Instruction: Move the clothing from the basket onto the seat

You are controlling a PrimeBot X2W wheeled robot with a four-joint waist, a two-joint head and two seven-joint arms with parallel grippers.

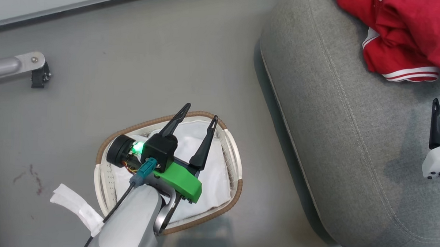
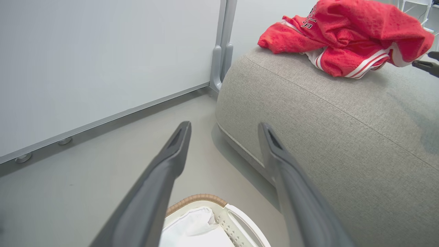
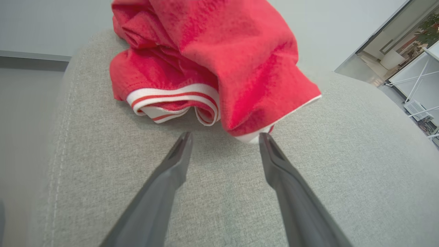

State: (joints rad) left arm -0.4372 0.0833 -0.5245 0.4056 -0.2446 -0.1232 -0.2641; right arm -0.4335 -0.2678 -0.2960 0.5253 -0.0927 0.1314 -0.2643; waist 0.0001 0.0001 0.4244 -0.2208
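**Step in hand:** clearing the right tool [image 3: 225, 137] from the deposit.

- **Right tool:** Its two fingers stand apart and are clamped on nothing. The tips are just beside the white-edged hem of the bright red sports clothing [image 3: 223, 51].
- **Clothing:** It lies bunched on the large grey woven-fabric seat [image 1: 332, 142], near the rounded corner.
- **Procedure:** Draw the tool straight back along its own finger line. Neither tip should hook the hem or the striped band and drag fabric toward the edge.
- **Left tool:** The left tool [image 1: 201, 112] hangs above the oval white plastic basket [image 1: 236, 168] with fingers apart, empty.
- **Check:** The visible white cloth lining [image 1: 218, 182] carries no red. The arm hides part of it, so inspect that area before ending.
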